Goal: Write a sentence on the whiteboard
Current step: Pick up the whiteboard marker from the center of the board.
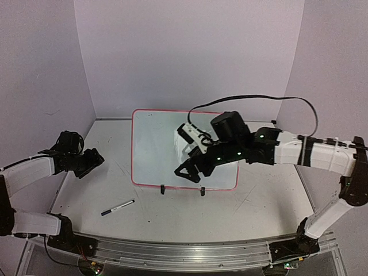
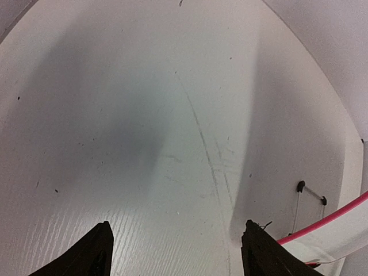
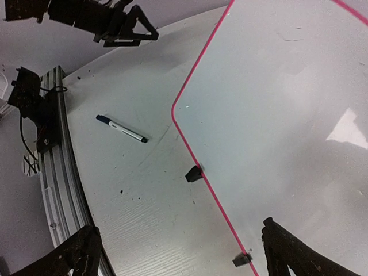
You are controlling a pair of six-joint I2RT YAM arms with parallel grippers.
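Note:
The whiteboard (image 1: pixel 154 150), glossy white with a thin red-pink frame, stands upright in the middle of the table, its two black clip feet (image 1: pixel 163 189) at the bottom edge. Its surface is blank. It also shows in the right wrist view (image 3: pixel 276 115) and, as a corner, in the left wrist view (image 2: pixel 345 237). My right gripper (image 1: pixel 187 172) hovers in front of the board, open and empty (image 3: pixel 181 253). My left gripper (image 1: pixel 96 161) is open and empty (image 2: pixel 178 250), left of the board above bare table. A blue-capped marker (image 1: pixel 118 207) lies on the table in front of the board's left corner, also in the right wrist view (image 3: pixel 122 129).
A metal rail (image 1: pixel 190 253) runs along the table's near edge. Lilac walls (image 1: pixel 184 52) close the back and both sides. The right arm's black cable (image 1: pixel 287 102) loops above the board's right side.

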